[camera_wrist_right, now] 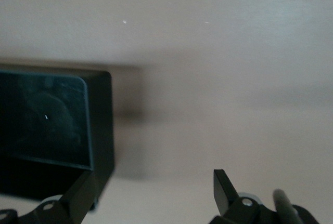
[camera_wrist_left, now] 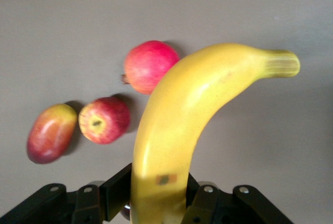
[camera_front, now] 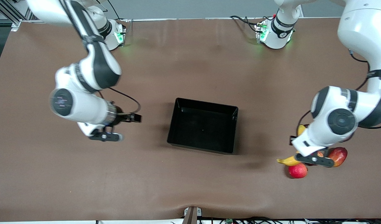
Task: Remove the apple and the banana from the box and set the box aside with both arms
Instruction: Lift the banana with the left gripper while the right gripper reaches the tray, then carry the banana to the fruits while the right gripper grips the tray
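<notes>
The black box (camera_front: pixel 202 126) stands mid-table, with nothing in it; its corner wall shows in the right wrist view (camera_wrist_right: pixel 101 125). My left gripper (camera_wrist_left: pixel 156 193) is shut on the yellow banana (camera_wrist_left: pixel 197 109) and holds it over the fruit group at the left arm's end of the table. In the front view the banana (camera_front: pixel 290 161) sticks out from under the left wrist. The small red apple (camera_wrist_left: pixel 104 120) with yellowish streaks lies on the table below, mostly hidden in the front view. My right gripper (camera_front: pixel 132 118) is open and empty beside the box, toward the right arm's end; its open fingers frame bare table (camera_wrist_right: pixel 153 182).
A plain pinkish-red round fruit (camera_front: pixel 298 170) (camera_wrist_left: pixel 150 65) and an oval red-yellow mango (camera_front: pixel 338 155) (camera_wrist_left: pixel 50 132) lie beside the apple. The brown table (camera_front: pixel 190 62) stretches around the box.
</notes>
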